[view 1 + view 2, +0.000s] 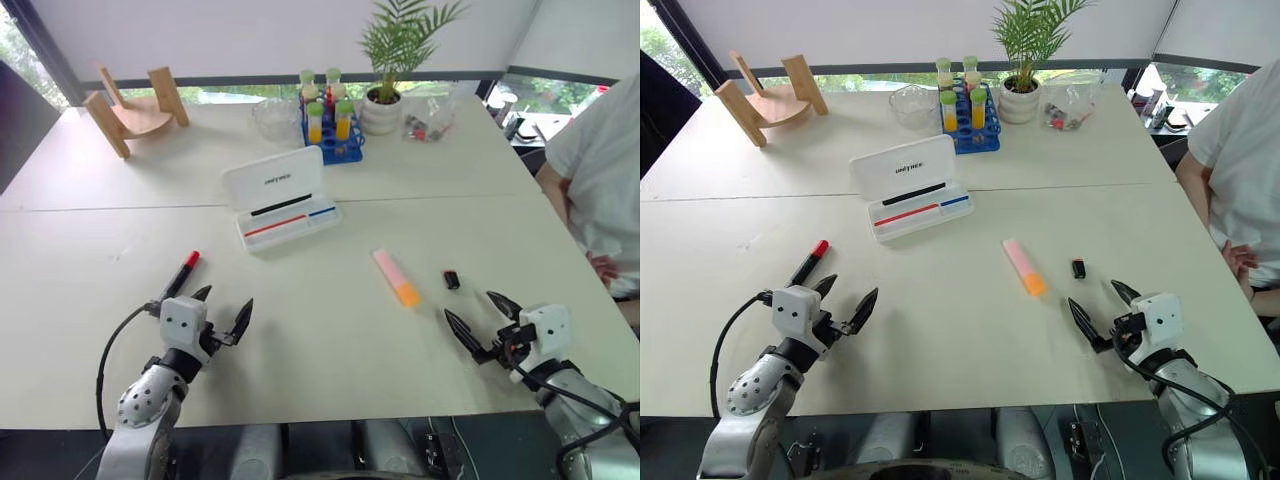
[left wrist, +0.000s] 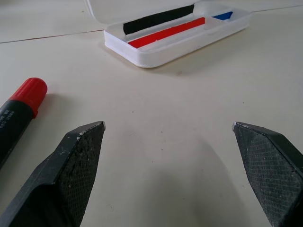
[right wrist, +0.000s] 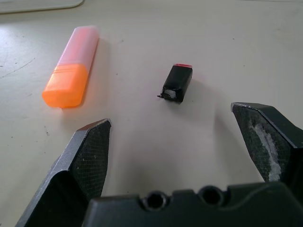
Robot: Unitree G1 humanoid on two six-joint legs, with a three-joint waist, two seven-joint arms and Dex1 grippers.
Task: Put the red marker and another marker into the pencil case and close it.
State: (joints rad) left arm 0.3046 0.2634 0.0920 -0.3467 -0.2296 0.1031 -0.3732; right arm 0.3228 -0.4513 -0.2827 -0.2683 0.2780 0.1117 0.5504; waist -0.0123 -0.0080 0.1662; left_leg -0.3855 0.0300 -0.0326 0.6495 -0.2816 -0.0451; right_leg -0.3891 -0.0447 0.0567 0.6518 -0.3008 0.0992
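The red marker (image 1: 181, 273), dark with a red cap, lies on the table at the left, just beyond my left gripper (image 1: 224, 309); its cap (image 2: 29, 93) sits beside the left finger. That gripper is open and empty. The pink highlighter with an orange end (image 1: 396, 277) lies right of centre, beyond and to the left of my right gripper (image 1: 482, 320), which is open and empty too. The white pencil case (image 1: 283, 201) lies open at mid-table, lid raised toward the back, red and blue stripes in its tray.
A small black object (image 1: 452, 280) lies between the highlighter and my right gripper. At the back stand a wooden stand (image 1: 135, 108), a blue rack of tubes (image 1: 330, 125), a glass bowl (image 1: 273, 117) and a potted plant (image 1: 385, 70). A person in white (image 1: 600, 170) sits at the right edge.
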